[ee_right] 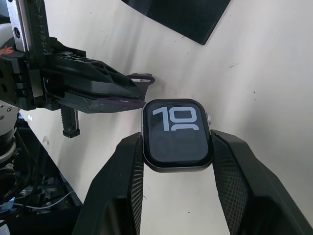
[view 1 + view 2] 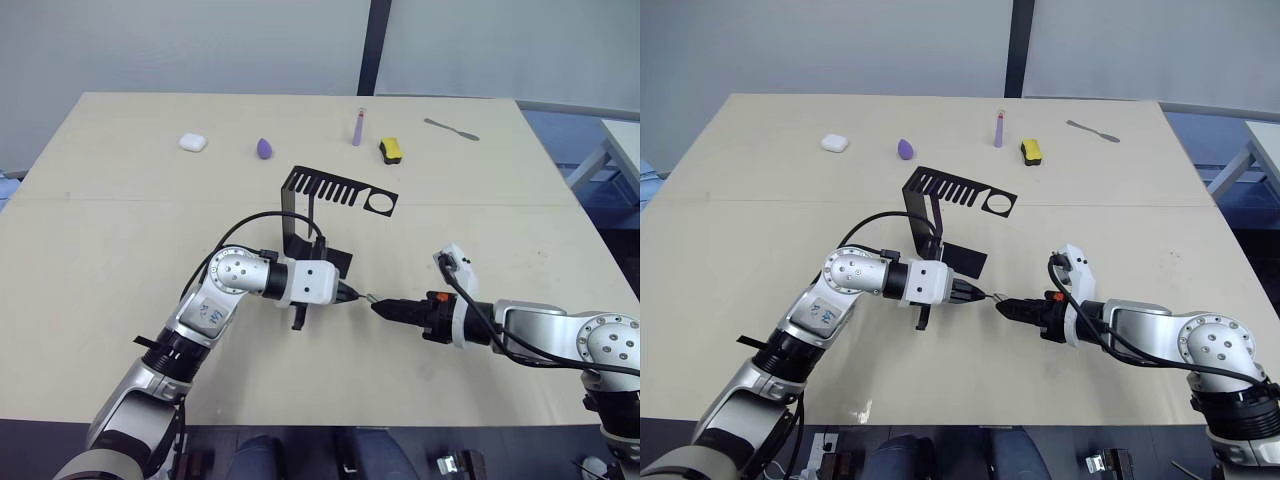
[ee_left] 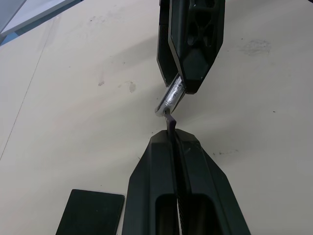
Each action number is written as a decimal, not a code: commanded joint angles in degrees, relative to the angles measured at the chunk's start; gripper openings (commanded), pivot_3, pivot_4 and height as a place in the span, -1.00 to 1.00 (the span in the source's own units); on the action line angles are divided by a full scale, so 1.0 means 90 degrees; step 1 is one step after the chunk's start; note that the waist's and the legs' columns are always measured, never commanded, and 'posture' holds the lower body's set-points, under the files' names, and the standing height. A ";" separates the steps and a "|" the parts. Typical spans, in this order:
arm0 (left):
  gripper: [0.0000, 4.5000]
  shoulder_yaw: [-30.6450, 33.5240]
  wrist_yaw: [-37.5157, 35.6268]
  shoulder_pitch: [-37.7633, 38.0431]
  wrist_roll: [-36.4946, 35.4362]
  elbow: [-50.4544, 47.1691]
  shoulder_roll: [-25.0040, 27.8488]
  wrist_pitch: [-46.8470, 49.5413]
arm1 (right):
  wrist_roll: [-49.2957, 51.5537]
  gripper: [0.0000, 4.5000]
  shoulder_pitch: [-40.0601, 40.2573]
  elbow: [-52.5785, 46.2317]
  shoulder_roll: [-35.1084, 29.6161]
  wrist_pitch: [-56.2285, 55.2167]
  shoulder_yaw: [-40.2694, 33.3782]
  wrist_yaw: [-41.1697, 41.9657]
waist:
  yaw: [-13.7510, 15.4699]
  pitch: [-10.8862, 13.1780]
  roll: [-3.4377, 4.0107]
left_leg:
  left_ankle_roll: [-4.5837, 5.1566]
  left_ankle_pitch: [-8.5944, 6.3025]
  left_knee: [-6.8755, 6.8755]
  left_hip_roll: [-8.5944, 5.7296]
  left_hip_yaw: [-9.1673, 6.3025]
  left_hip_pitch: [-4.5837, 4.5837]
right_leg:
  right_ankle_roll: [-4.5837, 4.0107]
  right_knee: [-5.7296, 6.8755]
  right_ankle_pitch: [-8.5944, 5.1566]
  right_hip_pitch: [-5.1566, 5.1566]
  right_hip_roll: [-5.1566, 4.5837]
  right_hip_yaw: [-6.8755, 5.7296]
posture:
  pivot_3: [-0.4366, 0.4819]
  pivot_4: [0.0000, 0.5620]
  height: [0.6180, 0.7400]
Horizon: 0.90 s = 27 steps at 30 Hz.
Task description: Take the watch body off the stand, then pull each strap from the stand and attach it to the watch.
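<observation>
**Strap end at watch lug, one strap still on stand**

Pale wood tabletop [image 2: 120, 250], grey wall behind. Stand [image 2: 335, 190] sits mid-table w/ one strap still on its comb arm. Both grippers meet nose to nose just in front of stand base.

Right gripper [image 1: 177, 147]: fingers closed onto opposite edges of watch body [image 1: 177, 134], screen facing wrist cam. Left gripper [image 3: 172, 139]: fingers pinched nearly together on a strap [image 1: 122, 100], only its tip sticking out.

Key relation: strap's long axis runs along left fingers, pointing straight at watch edge nearest stand; tip appears to touch or nearly touch that edge. Likely step: seating strap in slot. Needs fine alignment; slight tilt could jam it. Second strap's whereabouts: still on stand.
</observation>
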 commanded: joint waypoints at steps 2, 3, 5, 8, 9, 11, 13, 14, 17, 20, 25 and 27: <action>-1.00 0.0082 0.0001 -0.0072 -0.0117 -0.0222 -0.0016 -0.0043 | 0.0067 -0.33 -0.0010 -0.0138 -0.0054 -0.0079 -0.0039 0.0039 | 0.0000 0.0000 0.0000 | 0.0000 0.0000 0.0000 0.0000 0.0000 0.0000 | 0.0000 0.0000 0.0000 0.0000 0.0000 0.0000 | -0.05 -0.47 1.00; -1.00 0.0083 0.0000 -0.0073 -0.0118 -0.0221 -0.0016 -0.0041 | 0.0061 -0.33 -0.0013 -0.0135 -0.0050 -0.0078 -0.0037 0.0040 | 0.0000 0.0000 0.0000 | 0.0000 0.0000 0.0000 0.0000 0.0000 0.0000 | 0.0000 0.0000 0.0000 0.0000 0.0000 0.0000 | -0.05 -0.47 1.00; -1.00 0.0082 0.0001 -0.0073 -0.0120 -0.0220 -0.0019 -0.0039 | 0.0059 -0.33 -0.0019 -0.0131 -0.0045 -0.0078 -0.0032 0.0040 | 0.0000 0.0000 0.0000 | 0.0000 0.0000 0.0000 0.0000 0.0000 0.0000 | 0.0000 0.0000 0.0000 0.0000 0.0000 0.0000 | -0.05 -0.47 1.00; -1.00 0.0065 0.0004 -0.0058 -0.0121 -0.0234 -0.0036 -0.0032 | 0.0076 -0.33 -0.0027 -0.0141 -0.0040 -0.0082 -0.0026 0.0034 | 0.0000 0.0000 0.0000 | 0.0000 0.0000 0.0000 0.0000 0.0000 0.0000 | 0.0000 0.0000 0.0000 0.0000 0.0000 0.0000 | -0.05 -0.47 1.00; -1.00 0.0056 0.0004 -0.0045 -0.0120 -0.0245 -0.0039 -0.0030 | 0.0087 -0.33 -0.0025 -0.0151 -0.0039 -0.0085 -0.0025 0.0030 | 0.0000 0.0000 0.0000 | 0.0000 0.0000 0.0000 0.0000 0.0000 0.0000 | 0.0000 0.0000 0.0000 0.0000 0.0000 0.0000 | -0.05 -0.47 1.00; -1.00 0.0048 0.0003 -0.0038 -0.0116 -0.0241 -0.0044 -0.0034 | 0.0098 -0.33 -0.0029 -0.0157 -0.0037 -0.0086 -0.0020 0.0026 | 0.0000 0.0000 0.0000 | 0.0000 0.0000 0.0000 0.0000 0.0000 0.0000 | 0.0000 0.0000 0.0000 0.0000 0.0000 0.0000 | -0.05 -0.47 1.00; -1.00 0.0047 0.0007 -0.0046 -0.0113 -0.0233 -0.0050 -0.0031 | 0.0114 -0.33 -0.0017 -0.0174 -0.0044 -0.0086 -0.0021 0.0024 | 0.0000 0.0000 0.0000 | 0.0000 0.0000 0.0000 0.0000 0.0000 0.0000 | 0.0000 0.0000 0.0000 0.0000 0.0000 0.0000 | -0.05 -0.47 1.00; -1.00 0.0050 0.0008 -0.0058 -0.0115 -0.0223 -0.0055 -0.0030 | 0.0117 -0.33 -0.0014 -0.0178 -0.0047 -0.0084 -0.0020 0.0024 | 0.0000 0.0000 0.0000 | 0.0000 0.0000 0.0000 0.0000 0.0000 0.0000 | 0.0000 0.0000 0.0000 0.0000 0.0000 0.0000 | -0.05 -0.47 1.00; -1.00 0.0055 0.0011 -0.0078 -0.0120 -0.0230 -0.0066 -0.0012 | 0.0116 -0.33 0.0000 -0.0200 -0.0066 -0.0070 -0.0021 0.0033 | 0.0001 0.0000 0.0000 | 0.0000 0.0000 0.0000 0.0000 0.0000 0.0000 | 0.0000 0.0000 0.0000 0.0000 0.0000 0.0000 | -0.05 -0.47 1.00; -1.00 0.0051 0.0013 -0.0078 -0.0123 -0.0244 -0.0081 0.0003 | 0.0116 -0.33 -0.0006 -0.0203 -0.0069 -0.0067 -0.0018 0.0034 | 0.0000 0.0000 0.0000 | 0.0000 0.0000 0.0000 0.0000 0.0000 0.0000 | 0.0000 0.0000 0.0000 0.0000 0.0000 0.0000 | -0.05 -0.47 1.00; -1.00 -0.0041 -0.0014 0.0041 -0.0111 -0.0342 -0.0119 0.0044 | 0.0135 -0.33 -0.0071 -0.0200 -0.0024 -0.0092 0.0014 -0.0001 | -0.0002 0.0000 0.0000 | 0.0000 0.0000 0.0000 0.0000 0.0000 0.0000 | 0.0000 0.0000 0.0000 0.0000 0.0000 0.0000 | -0.05 -0.47 1.00; -1.00 -0.0053 -0.0011 0.0055 -0.0091 -0.0339 -0.0121 0.0069 | 0.0164 -0.33 -0.0076 -0.0216 -0.0027 -0.0108 0.0014 -0.0015 | -0.0001 0.0000 0.0000 | 0.0000 0.0000 0.0000 0.0000 0.0000 0.0000 | 0.0000 0.0000 0.0000 0.0000 0.0000 0.0000 | -0.05 -0.47 1.00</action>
